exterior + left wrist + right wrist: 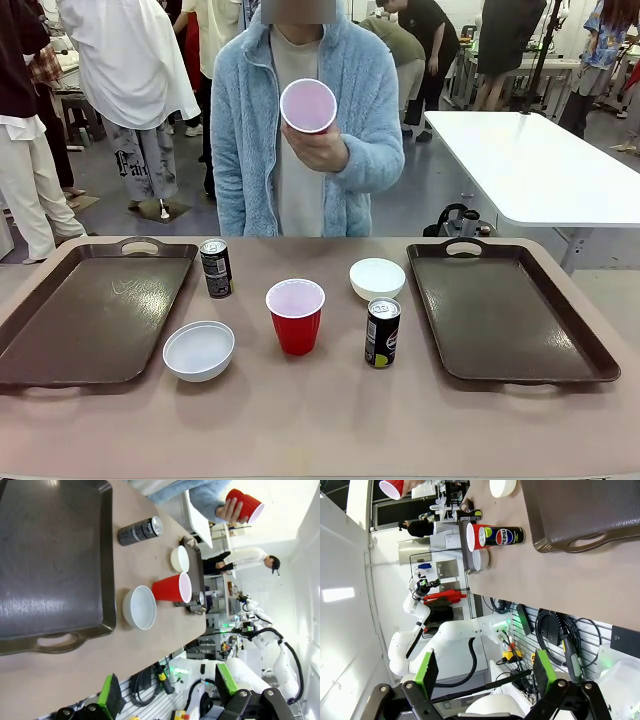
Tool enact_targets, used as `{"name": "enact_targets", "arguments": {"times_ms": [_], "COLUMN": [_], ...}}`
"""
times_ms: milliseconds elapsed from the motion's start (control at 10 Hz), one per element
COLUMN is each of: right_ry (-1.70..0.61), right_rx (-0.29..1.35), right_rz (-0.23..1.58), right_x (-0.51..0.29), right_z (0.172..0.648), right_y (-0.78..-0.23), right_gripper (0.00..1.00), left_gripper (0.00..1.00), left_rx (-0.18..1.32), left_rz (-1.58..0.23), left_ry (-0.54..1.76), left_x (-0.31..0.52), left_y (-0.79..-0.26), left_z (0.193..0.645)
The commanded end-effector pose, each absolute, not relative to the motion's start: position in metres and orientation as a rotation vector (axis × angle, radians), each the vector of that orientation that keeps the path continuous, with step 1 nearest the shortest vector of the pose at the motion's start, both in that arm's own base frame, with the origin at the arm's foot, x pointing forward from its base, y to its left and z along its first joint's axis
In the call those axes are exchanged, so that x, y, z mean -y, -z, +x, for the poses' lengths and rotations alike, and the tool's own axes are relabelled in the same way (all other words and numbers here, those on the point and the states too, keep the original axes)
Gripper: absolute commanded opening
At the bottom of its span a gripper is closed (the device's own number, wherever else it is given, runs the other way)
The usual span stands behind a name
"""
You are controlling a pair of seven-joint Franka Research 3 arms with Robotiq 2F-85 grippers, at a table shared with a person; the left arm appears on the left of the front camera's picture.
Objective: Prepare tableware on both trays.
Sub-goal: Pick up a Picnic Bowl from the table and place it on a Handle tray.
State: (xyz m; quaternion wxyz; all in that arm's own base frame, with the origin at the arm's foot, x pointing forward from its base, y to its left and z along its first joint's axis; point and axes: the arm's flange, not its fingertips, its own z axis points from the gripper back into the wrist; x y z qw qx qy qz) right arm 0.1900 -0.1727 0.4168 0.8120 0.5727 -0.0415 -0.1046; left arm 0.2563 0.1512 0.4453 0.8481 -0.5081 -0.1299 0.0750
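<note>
The robot's left hand (167, 687) and right hand (485, 666) both hang spread wide, nothing between their green pads, on the robot's side of the bench (320, 430), where a bare strip runs along the near edge. Nearest on it sits a white bowl (198, 350), its inside bare, just beside the left tray (90, 310). Next come an upright red cup (296, 316) at the middle and a black can (382, 333) to its right, apart from it. Behind stand a second bowl (377, 278) and a second can (215, 268). The left tray and the right tray (510, 310) show bare floors, each near a side edge. Beyond, the person's hand (318, 145) holds the other cup (308, 105) tipped, its mouth toward the robot
</note>
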Motion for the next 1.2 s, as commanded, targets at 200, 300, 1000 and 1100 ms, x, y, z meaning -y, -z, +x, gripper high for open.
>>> {"name": "enact_targets", "arguments": {"times_ms": [200, 300, 1000, 1100], "right_ry": [0.214, 0.214, 0.214, 0.214], "right_rx": [0.096, 0.096, 0.096, 0.096], "right_rz": [1.237, 1.237, 1.237, 1.237], "right_x": [0.173, 0.173, 0.173, 0.173], "right_z": [0.191, 0.191, 0.191, 0.191], "right_y": [-0.418, -0.418, -0.418, -0.418], "right_gripper": [1.0, 1.0, 1.0, 1.0], "left_gripper": [1.0, 1.0, 1.0, 1.0], "left_rx": [0.278, 0.278, 0.196, 0.179], "left_rz": [-1.09, -1.09, -0.297, -0.196], "left_ry": [-0.16, -0.16, 0.068, 0.111], "left_x": [-0.153, -0.153, -0.013, 0.019], "left_y": [-0.446, -0.446, -0.51, -0.489], "left_z": [0.256, 0.256, 0.352, 0.358]}}
